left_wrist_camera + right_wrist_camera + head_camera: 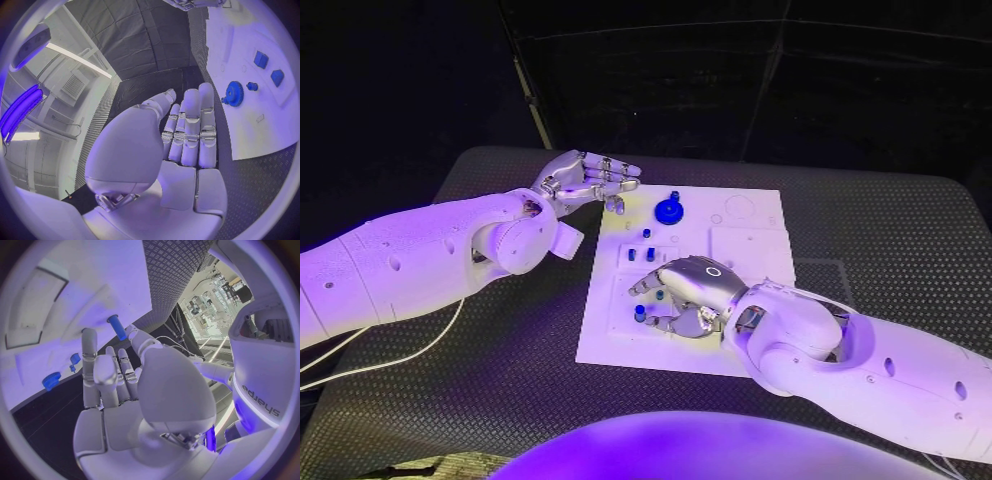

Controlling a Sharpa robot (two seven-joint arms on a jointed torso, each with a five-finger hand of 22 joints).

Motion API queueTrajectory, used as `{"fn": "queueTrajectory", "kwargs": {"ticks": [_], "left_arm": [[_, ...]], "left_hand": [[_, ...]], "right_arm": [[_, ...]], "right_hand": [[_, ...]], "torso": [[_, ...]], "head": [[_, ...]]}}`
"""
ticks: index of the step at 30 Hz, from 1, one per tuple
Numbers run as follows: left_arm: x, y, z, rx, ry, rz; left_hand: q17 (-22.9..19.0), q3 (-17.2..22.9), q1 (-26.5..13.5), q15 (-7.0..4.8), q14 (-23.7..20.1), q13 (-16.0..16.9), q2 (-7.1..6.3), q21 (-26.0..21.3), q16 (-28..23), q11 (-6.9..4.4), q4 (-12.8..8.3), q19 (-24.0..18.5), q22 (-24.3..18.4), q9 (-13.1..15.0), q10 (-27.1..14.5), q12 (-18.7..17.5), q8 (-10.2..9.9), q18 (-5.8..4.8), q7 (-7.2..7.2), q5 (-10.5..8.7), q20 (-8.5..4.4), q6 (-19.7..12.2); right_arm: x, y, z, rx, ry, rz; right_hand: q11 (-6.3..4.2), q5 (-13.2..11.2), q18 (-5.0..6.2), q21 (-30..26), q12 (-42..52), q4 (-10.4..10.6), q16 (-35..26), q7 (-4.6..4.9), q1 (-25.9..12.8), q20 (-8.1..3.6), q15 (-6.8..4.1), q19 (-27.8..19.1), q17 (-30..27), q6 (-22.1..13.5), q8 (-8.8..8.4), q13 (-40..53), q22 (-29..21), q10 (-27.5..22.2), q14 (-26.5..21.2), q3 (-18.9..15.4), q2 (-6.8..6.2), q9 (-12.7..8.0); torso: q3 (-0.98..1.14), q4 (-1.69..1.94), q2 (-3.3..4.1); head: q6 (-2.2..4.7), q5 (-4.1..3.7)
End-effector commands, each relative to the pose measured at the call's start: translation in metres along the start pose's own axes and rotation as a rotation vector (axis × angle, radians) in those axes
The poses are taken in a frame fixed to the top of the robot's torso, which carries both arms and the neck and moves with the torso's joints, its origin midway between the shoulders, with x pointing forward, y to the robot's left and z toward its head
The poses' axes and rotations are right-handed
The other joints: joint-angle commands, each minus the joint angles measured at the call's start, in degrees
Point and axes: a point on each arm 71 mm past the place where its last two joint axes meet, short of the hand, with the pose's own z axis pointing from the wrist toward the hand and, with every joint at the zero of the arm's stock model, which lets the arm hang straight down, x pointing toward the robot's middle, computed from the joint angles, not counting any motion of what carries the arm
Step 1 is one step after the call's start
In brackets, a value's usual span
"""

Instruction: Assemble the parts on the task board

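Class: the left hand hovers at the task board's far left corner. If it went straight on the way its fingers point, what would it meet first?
Probably the blue gear on the board: the left hand's fingers point toward it, though height above the board is unclear.

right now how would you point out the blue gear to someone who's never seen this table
Find the white task board in the middle of the black table. Near its far edge, just beside the left robot hand, sits the blue gear. It is round and toothed, larger than the small blue pieces closer in.

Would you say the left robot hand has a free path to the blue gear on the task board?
Probably yes: the left robot hand hovers at the board's far-left corner, and nothing lies between it and the blue gear.
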Motion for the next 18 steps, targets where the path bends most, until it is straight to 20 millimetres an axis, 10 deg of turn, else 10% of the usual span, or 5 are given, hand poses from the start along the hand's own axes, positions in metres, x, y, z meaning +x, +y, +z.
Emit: {"fn": "queueTrajectory", "kwargs": {"ticks": [1, 7, 14, 18], "left_arm": [[0.000, -0.001, 0.000, 0.004, 0.010, -0.007], [-0.001, -0.001, -0.001, 0.003, 0.006, -0.006], [-0.004, -0.001, -0.002, 0.002, 0.001, -0.004], [-0.003, -0.001, -0.002, 0.003, 0.003, -0.004]], "left_hand": [[-0.1, 0.1, 0.0, 0.02, -0.3, 0.0, 0.57, -0.3, -0.2, -0.17, -0.4, -0.3, -0.1, 0.0, -0.4, 0.4, -0.2, 0.75, -0.04, 0.01, 0.04, -0.2], [-0.1, 0.1, 0.1, 0.02, -0.3, 0.0, 0.62, -0.4, -0.2, -0.17, -0.4, -0.4, -0.1, 0.0, -0.5, 0.4, -0.2, 0.75, -0.05, 0.02, 0.04, -0.2], [-0.1, 0.1, 0.1, 0.02, -0.3, 0.0, 0.62, -0.4, -0.2, -0.17, -0.4, -0.4, -0.1, 0.0, -0.5, 0.4, -0.2, 0.75, -0.05, 0.02, 0.04, -0.2], [-0.1, 0.1, 0.1, 0.02, -0.3, 0.0, 0.62, -0.4, -0.2, -0.17, -0.4, -0.4, -0.1, 0.0, -0.5, 0.4, -0.2, 0.75, -0.05, 0.02, 0.04, -0.2]], "right_arm": [[-0.013, -0.001, -0.011, -0.026, -0.093, 0.076], [-0.047, -0.038, -0.040, 0.159, -0.153, 0.213], [-0.067, -0.080, -0.080, 0.418, -0.141, 0.247], [-0.071, -0.097, -0.100, 0.545, -0.117, 0.239]], "right_hand": [[-0.24, 0.4, 0.80, -0.5, 1.2, 0.3, -0.1, 0.14, -0.3, 0.29, 0.10, 0.1, 0.0, -0.6, 0.02, 0.2, -0.2, -0.2, -0.4, -1.4, 0.44, 0.1], [-1.70, 3.0, -0.06, 2.9, 9.9, 3.6, 4.0, 2.99, -4.0, -0.45, -0.95, 4.5, 5.6, 3.2, 1.56, 2.7, 4.9, 11.3, 2.0, -5.1, 1.31, 0.7], [-5.38, 7.0, -2.25, 11.3, 25.4, 10.0, 11.1, -0.33, -10.4, -3.42, -3.99, 12.5, 15.7, 7.5, 5.71, 13.3, 17.6, 22.3, 4.8, -13.7, -0.48, 1.8], [-5.92, 9.0, -3.24, 14.3, 49.4, 14.1, 15.2, -1.23, -10.8, -3.92, -4.38, 14.6, 22.0, 7.3, 10.07, 39.8, 22.2, 22.0, 5.6, -21.7, 1.18, 3.0]], "torso": [[-0.05, -0.07, -0.09], [-0.13, -0.10, -0.19], [-0.18, -0.75, -0.40], [-0.22, -0.99, -0.44]], "head": [[0.48, -0.60], [1.59, -3.14], [2.21, -5.27], [2.45, -6.06]]}}
